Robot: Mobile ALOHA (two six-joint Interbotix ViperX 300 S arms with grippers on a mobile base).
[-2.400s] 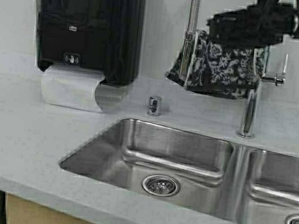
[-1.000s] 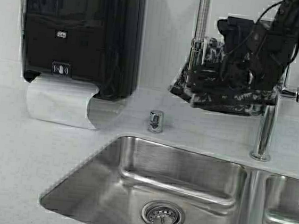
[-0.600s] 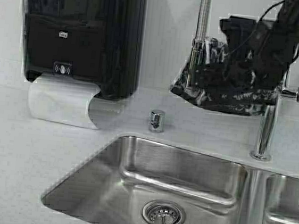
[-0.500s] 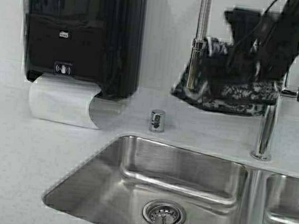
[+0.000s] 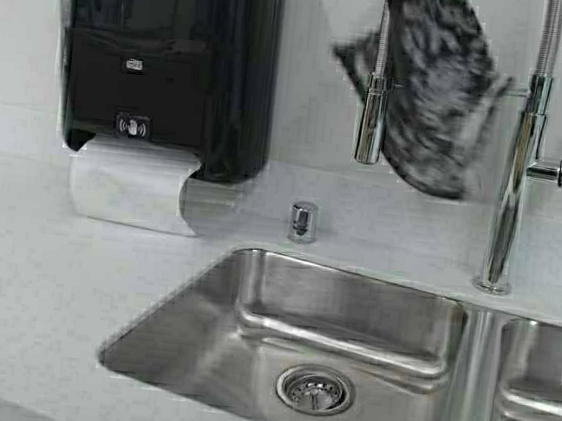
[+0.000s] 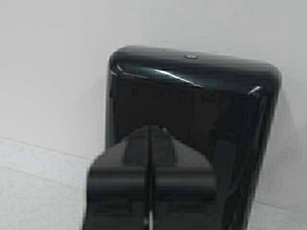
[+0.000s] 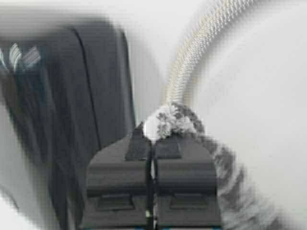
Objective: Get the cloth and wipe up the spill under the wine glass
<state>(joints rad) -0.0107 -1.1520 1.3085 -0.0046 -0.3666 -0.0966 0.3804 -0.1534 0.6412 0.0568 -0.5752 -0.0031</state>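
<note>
The cloth [image 5: 430,85], dark grey and white print, hangs in the air between the faucet's spray head and its upright pipe, above the counter. My right gripper [image 7: 152,139] is shut on a bunched corner of the cloth [image 7: 175,120]; the gripper itself is above the top edge of the high view. My left gripper [image 6: 150,129] is shut and empty, facing the black dispenser [image 6: 192,105]. The wine glass and the spill are out of view.
A black paper towel dispenser [image 5: 166,58] with a white sheet [image 5: 128,184] hanging from it is on the wall at left. A chrome faucet [image 5: 514,175] with spray head [image 5: 372,120] and a chrome button [image 5: 303,221] stand behind the steel sink [image 5: 255,268].
My right arm has risen out of the top of the high view, lifting the cloth up off the faucet. The robot has shifted a little, so the scene slid slightly right.
</note>
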